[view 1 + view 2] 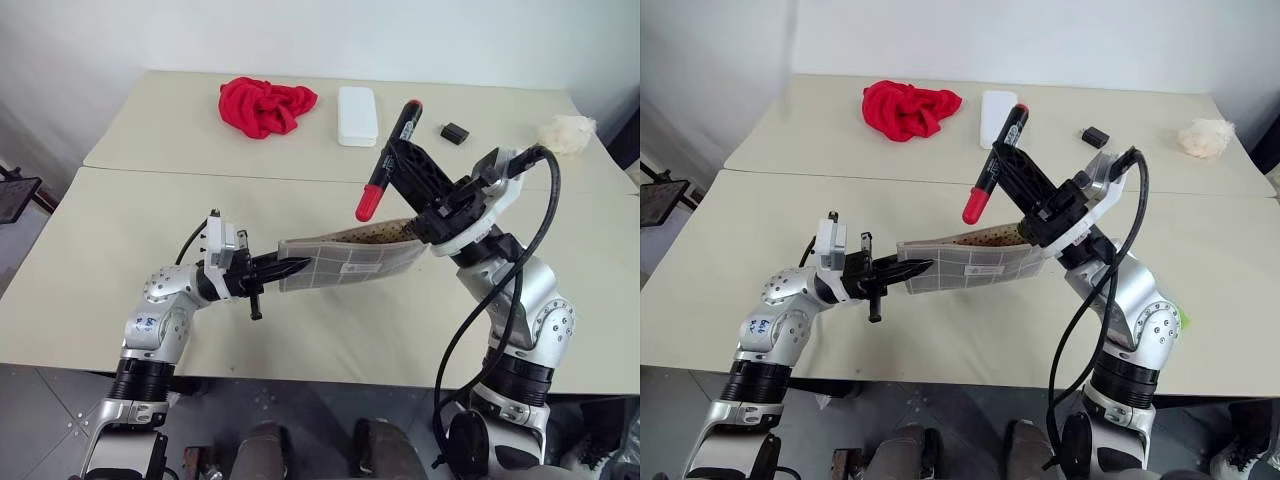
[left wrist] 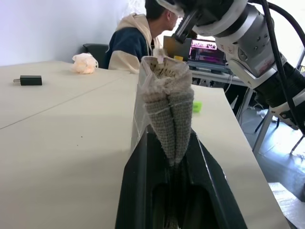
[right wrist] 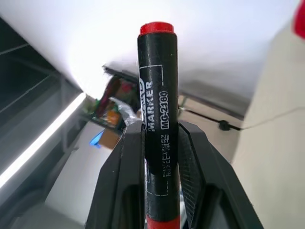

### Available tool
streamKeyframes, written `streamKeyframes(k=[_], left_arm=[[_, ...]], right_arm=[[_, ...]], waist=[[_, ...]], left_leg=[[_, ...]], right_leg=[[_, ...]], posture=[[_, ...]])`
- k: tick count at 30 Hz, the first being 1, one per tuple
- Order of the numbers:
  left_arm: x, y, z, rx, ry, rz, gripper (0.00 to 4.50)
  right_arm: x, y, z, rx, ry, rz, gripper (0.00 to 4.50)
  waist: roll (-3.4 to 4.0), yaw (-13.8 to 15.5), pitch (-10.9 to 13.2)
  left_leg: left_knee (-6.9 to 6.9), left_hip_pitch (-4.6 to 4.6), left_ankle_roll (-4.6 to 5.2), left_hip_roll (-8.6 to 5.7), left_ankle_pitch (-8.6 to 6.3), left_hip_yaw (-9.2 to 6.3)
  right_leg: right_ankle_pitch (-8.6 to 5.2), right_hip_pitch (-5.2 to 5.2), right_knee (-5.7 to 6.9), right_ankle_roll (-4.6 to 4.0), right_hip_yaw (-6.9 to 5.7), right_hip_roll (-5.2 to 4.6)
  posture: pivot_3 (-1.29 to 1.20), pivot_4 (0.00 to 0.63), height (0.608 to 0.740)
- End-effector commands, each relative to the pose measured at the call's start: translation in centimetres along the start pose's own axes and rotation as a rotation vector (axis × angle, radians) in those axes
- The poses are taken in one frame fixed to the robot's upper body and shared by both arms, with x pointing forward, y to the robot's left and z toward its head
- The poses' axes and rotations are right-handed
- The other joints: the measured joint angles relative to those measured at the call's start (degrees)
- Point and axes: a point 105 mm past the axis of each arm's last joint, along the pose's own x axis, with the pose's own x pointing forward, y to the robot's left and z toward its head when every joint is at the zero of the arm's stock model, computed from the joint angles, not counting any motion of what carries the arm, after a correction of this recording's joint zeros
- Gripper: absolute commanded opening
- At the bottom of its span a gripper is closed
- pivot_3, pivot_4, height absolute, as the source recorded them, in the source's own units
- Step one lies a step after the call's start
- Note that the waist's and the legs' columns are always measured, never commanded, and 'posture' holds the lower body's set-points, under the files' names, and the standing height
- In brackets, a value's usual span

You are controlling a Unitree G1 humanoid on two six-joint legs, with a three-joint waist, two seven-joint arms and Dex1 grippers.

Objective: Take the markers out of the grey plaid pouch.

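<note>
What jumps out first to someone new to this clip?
The right pincer holds a black marker with red cap aloft above the table. The left pincer pinches one end of the grey plaid pouch, held level in mid-air. A red cloth lies at the far side.

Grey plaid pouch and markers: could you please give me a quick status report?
Left pincer shut on grey plaid pouch, held above table. Right pincer shut on red-capped marker, clear of pouch. Nothing in the way.
</note>
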Motion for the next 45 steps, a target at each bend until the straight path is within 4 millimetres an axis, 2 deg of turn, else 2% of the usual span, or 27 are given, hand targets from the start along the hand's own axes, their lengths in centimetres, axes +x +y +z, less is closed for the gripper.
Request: streamKeyframes(k=[1, 4, 8, 9, 12, 14, 17, 20, 23, 26, 28, 29, 33, 37, 38, 41, 44, 45], left_arm=[[0.0, -0.3, 0.6, 0.045, -0.004, -0.015, 0.0], [-0.3, 0.1, 0.7, 0.062, -0.001, 0.004, 0.0], [-1.0, 0.3, 0.6, 0.094, 0.027, 0.004, 0.0], [-1.4, 0.4, 0.5, 0.104, 0.036, 0.009, 0.0], [-2.0, 0.7, 0.3, 0.12, 0.042, 0.015, 0.0], [-1.9, 0.7, 0.3, 0.13, 0.037, 0.007, 0.0], [-1.6, 0.6, 0.3, 0.142, 0.034, -0.006, 0.0], [-1.3, 0.6, 0.4, 0.155, 0.03, -0.014, 0.0], [-1.2, 0.8, 0.8, 0.181, 0.013, -0.005, 0.0], [-1.1, 1.2, 1.3, 0.214, -0.007, 0.01, 0.0], [-1.0, 1.7, 1.6, 0.253, -0.01, 0.025, 0.0], [-1.0, 1.8, 1.7, 0.267, -0.011, 0.031, 0.0], [-1.2, 3.5, 2.2, 0.4, -0.001, 0.149, 0.0], [-2.1, 3.4, 1.2, 0.482, 0.075, 0.146, 0.0], [-3.0, 3.2, 0.5, 0.492, 0.123, 0.152, 0.28], [-4.8, 3.0, 0.1, 0.559, 0.2, 0.183, 1.09], [-6.4, 2.6, 0.4, 0.533, 0.213, 0.197, 2.06], [-7.1, 2.0, 0.2, 0.472, 0.224, 0.17, 2.35]], right_arm=[[-0.6, 4.2, 2.7, -0.185, 0.006, 0.135, 0.6], [-2.2, 5.7, 4.1, -0.389, 0.181, 0.089, 0.6], [-4.7, 4.9, 6.3, -0.474, 0.304, -0.128, 0.6], [-6.1, 3.1, 7.0, -0.531, 0.368, -0.316, 0.6], [-10.6, -0.7, 8.0, -0.639, 0.537, -0.705, 0.6], [-14.0, -3.4, 6.7, -0.664, 0.749, -0.922, 0.6], [-17.5, -5.5, 5.8, -0.701, 0.958, -1.086, 0.6], [-17.2, -6.7, 5.8, -0.669, 0.901, -1.065, 0.6], [-18.1, -8.5, 6.6, -0.78, 0.921, -1.141, 0.6], [-18.2, -9.2, 7.4, -0.877, 0.941, -1.16, 0.6], [-17.7, -9.0, 8.0, -0.962, 0.967, -1.127, 1.31], [-17.5, -8.9, 8.2, -0.992, 0.972, -1.115, 1.53], [-16.0, -8.1, 9.2, -1.132, 0.955, -0.998, 2.9], [-13.8, -6.6, 9.3, -1.343, 0.94, -0.739, 4.26], [-12.8, -5.8, 8.4, -1.349, 0.895, -0.605, 4.49], [-11.5, -4.4, 6.7, -1.36, 0.792, -0.364, 4.5], [-12.8, -5.7, 5.7, -1.363, 0.875, -0.354, 4.5], [-13.2, -6.2, 5.4, -1.363, 0.903, -0.353, 4.5]], waist=[[0.01, -0.17, 0.01], [0.06, -0.07, 0.04], [0.06, -0.07, 0.04], [0.06, -0.06, 0.04], [0.08, -0.02, 0.04], [0.07, -0.11, 0.03], [0.07, -0.17, 0.04], [0.07, -0.18, 0.04], [0.07, -0.05, 0.04], [0.07, 0.47, 0.04], [0.06, 0.7, 0.04], [0.06, 0.86, 0.04], [0.06, 1.22, 0.04], [0.06, 1.22, 0.04], [0.03, 1.22, 0.04], [0.02, 0.99, 0.04], [0.02, 1.15, 0.05], [0.01, 1.26, 0.05]], left_leg=[[0.0, 0.0, 0.0, 0.0, 0.0, 0.0], [-0.05, 0.01, 0.01, 0.01, 0.0, -0.01], [-0.19, 0.03, 0.02, 0.02, -0.01, 0.02], [-0.2, 0.03, 0.02, 0.02, -0.01, 0.03], [-0.23, 0.06, 0.02, 0.03, -0.01, 0.12], [-0.23, 0.07, 0.02, 0.03, -0.01, 0.13], [-0.23, 0.06, 0.01, 0.04, -0.01, 0.15], [-0.18, 0.05, 0.01, 0.03, -0.01, 0.19], [-0.13, 0.05, 0.01, 0.03, -0.01, 0.17], [-0.11, 0.02, 0.01, 0.01, -0.01, 0.18], [-0.1, 0.02, 0.01, 0.01, -0.01, 0.19], [-0.09, 0.02, 0.01, 0.01, -0.01, 0.2], [-0.03, 0.02, 0.01, 0.01, -0.01, 0.2], [-0.04, 0.03, 0.02, 0.0, -0.01, 0.21], [-0.06, 0.02, 0.02, 0.01, -0.01, 0.21], [-0.1, 0.06, 0.02, 0.02, -0.01, 0.23], [-0.08, 0.05, 0.02, 0.03, -0.01, 0.21], [-0.07, 0.05, 0.02, 0.02, -0.01, 0.22]], right_leg=[[0.0, 0.0, 0.0, 0.0, 0.0, 0.0], [0.0, 0.0, -0.03, 0.0, -0.01, 0.01], [0.0, 0.03, -0.21, 0.0, -0.04, 0.03], [0.0, 0.03, -0.24, 0.0, -0.04, 0.04], [0.0, 0.02, -0.31, 0.0, -0.03, 0.03], [0.01, 0.04, -0.38, 0.02, -0.03, 0.04], [0.04, 0.02, -0.48, 0.07, -0.02, 0.01], [0.09, 0.01, -0.49, 0.14, 0.02, 0.0], [0.1, 0.03, -0.5, 0.14, 0.0, 0.0], [0.1, 0.02, -0.5, 0.15, 0.0, 0.0], [0.12, 0.03, -0.5, 0.18, 0.0, 0.0], [0.13, 0.02, -0.51, 0.19, 0.0, 0.0], [0.13, 0.03, -0.54, 0.19, 0.0, 0.01], [0.15, 0.07, -0.51, 0.23, -0.01, 0.01], [0.16, 0.07, -0.5, 0.24, -0.03, 0.03], [0.17, 0.1, -0.52, 0.26, -0.04, 0.06], [0.17, 0.11, -0.5, 0.26, -0.05, 0.06], [0.18, 0.12, -0.5, 0.28, -0.04, 0.04]], posture=[[0.0, 0.15, 0.74], [0.0, 0.15, 0.74], [0.0, 0.15, 0.74], [0.0, 0.15, 0.74], [0.0, 0.15, 0.74], [0.0, 0.15, 0.74], [0.0, 0.15, 0.74], [0.0, 0.15, 0.74], [0.0, 0.15, 0.74], [0.0, 0.15, 0.74], [0.0, 0.15, 0.74], [0.0, 0.15, 0.74], [0.0, 0.15, 0.74], [0.0, 0.15, 0.74], [0.0, 0.15, 0.74], [0.0, 0.15, 0.74], [0.0, 0.15, 0.74], [0.0, 0.15, 0.74]])
